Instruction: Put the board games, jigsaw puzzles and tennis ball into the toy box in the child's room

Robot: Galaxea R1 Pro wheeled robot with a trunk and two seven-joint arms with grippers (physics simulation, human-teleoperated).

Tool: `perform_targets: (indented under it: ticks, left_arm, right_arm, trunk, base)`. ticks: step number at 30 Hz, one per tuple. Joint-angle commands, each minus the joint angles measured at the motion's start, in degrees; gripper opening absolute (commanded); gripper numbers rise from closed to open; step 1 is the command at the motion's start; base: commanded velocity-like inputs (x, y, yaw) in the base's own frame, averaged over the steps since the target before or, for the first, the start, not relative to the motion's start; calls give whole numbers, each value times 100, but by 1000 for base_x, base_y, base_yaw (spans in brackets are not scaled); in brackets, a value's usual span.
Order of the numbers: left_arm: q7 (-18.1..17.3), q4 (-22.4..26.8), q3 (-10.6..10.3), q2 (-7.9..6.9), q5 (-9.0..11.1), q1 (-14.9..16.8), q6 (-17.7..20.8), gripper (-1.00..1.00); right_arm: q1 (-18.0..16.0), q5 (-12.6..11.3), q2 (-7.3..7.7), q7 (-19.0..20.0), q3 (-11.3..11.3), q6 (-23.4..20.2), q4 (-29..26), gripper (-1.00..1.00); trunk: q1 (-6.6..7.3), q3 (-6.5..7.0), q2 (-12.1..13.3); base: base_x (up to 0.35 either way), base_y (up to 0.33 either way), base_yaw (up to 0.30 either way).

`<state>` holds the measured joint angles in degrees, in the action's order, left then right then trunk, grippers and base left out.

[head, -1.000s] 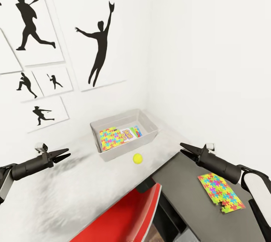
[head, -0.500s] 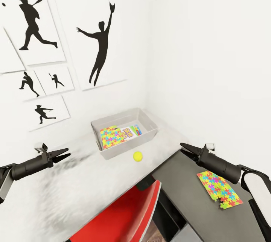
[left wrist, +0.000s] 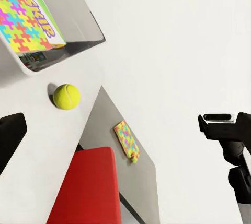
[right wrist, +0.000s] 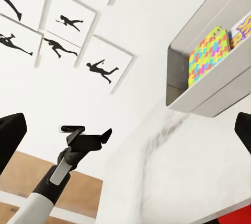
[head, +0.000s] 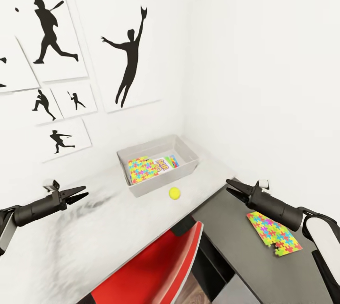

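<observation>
We note the tennis ball (head: pixel 174 193) at frame centre, just below the toy box (head: pixel 189 150), between both empty, slightly parted jaws, right gripper (head: pixel 231 186) nearer.

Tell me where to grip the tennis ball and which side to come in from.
Grip the ball across its middle, coming straight down from above. It is round, so any width works, and it sits free on the white table, just in front of the toy box wall. A side approach risks nudging it into a roll. The right gripper looks better placed.
</observation>
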<state>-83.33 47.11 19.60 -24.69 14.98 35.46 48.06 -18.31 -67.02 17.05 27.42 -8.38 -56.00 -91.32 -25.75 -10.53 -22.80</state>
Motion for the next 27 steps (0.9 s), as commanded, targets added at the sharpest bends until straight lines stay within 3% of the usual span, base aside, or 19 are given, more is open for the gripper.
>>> perform_targets:
  ticks: [1, 18, 27]
  left_arm:
    - [-17, 0, 0, -1, 4, 4, 61, 100]
    - [-22, 18, 0, -1, 14, 4, 55, 100]
    - [-25, 26, 0, -8, 14, 4, 41, 100]
  right_arm:
    - [-6, 31, 0, 38, -8, -24, 0, 100]
    - [-6, 31, 0, 44, -14, -25, 1, 100]
    - [-6, 31, 0, 41, -14, -25, 1, 100]
  trunk:
    - [-3, -10, -12]
    - [-3, -8, -12]
    - [-3, -8, -12]
  base:
    - [-3, 1, 0]
    - [-105, 26, -3]
    - [-49, 13, -201]
